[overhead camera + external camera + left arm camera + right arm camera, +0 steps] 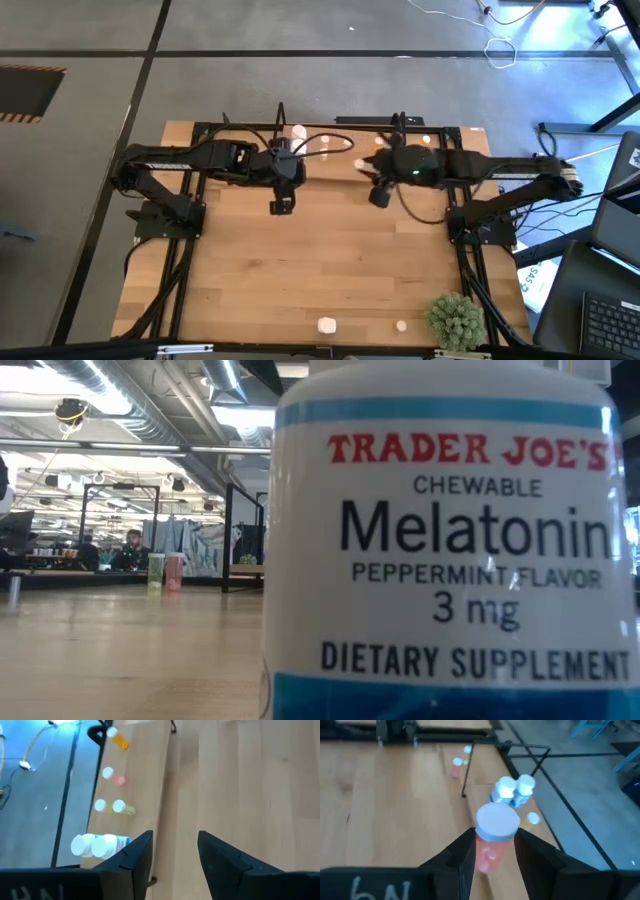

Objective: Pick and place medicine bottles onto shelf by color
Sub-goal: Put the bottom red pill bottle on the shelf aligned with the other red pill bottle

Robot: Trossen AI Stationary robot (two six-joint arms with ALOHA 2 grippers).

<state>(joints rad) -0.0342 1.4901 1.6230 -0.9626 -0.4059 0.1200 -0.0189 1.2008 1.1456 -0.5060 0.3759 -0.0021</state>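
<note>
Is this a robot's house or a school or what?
Probably a big open lab or workshop. Beyond the wooden table, exposed ceiling pipes run over rows of desks where a person sits, and cables trail across the grey floor.

The table (320, 260) is pale wood planks with a smooth, faintly sheeny finish. Between the matt black plastic-looking fingers (465, 855) of the right gripper (492, 852), a translucent pink plastic bottle (492, 840) carries a smooth white cap. Beyond it, two glossy white bottles (512, 790).
</note>
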